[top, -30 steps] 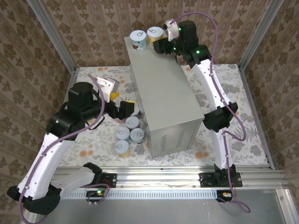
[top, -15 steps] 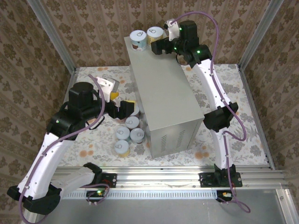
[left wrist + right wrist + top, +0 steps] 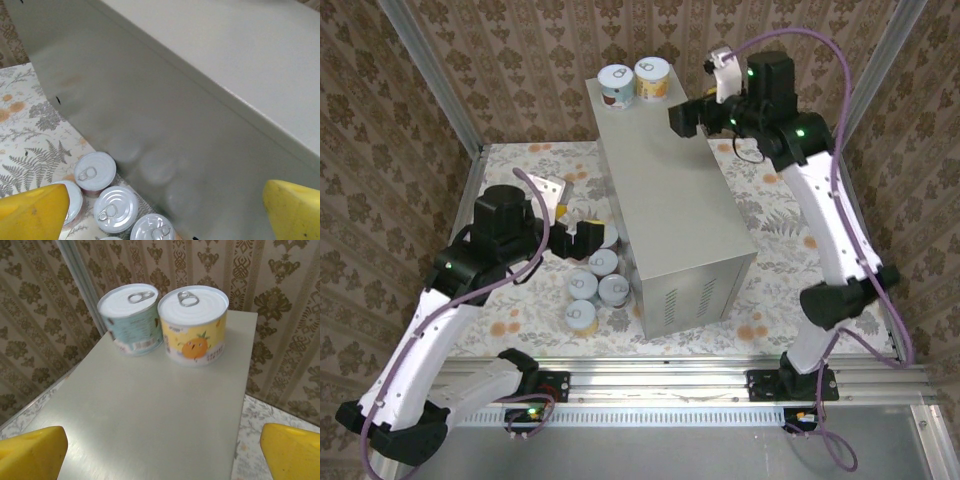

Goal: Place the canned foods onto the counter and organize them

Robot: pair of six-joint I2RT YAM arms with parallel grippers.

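While I watch from overhead, the right gripper (image 3: 682, 118) hangs above the far end of the tabletop (image 3: 670, 200), which is the flat top of the tall grey metal box. Its jaws are spread fully wide with nothing between them. On its wrist camera the yellow fingertips (image 3: 30, 452) sit at the two lower corners, well apart, touching neither can.

Two canned foods stand upright at the far edge of the tabletop: a blue-labelled can (image 3: 615, 84) and a yellow-labelled can (image 3: 652, 77) with a pineapple picture. They sit side by side, touching or nearly so, pull tabs up. The right gripper is just beside the yellow one, on its near right.

My left gripper (image 3: 592, 236) is high beside the left wall of the box, jaws also spread wide and holding nothing. Its yellow pads (image 3: 32, 210) frame the grey wall. Beneath and just near of it, a cluster of cans (image 3: 600, 288) stands upright on the floral cloth (image 3: 510, 310), close against the foot of that wall. The left gripper does not touch the can right under it.
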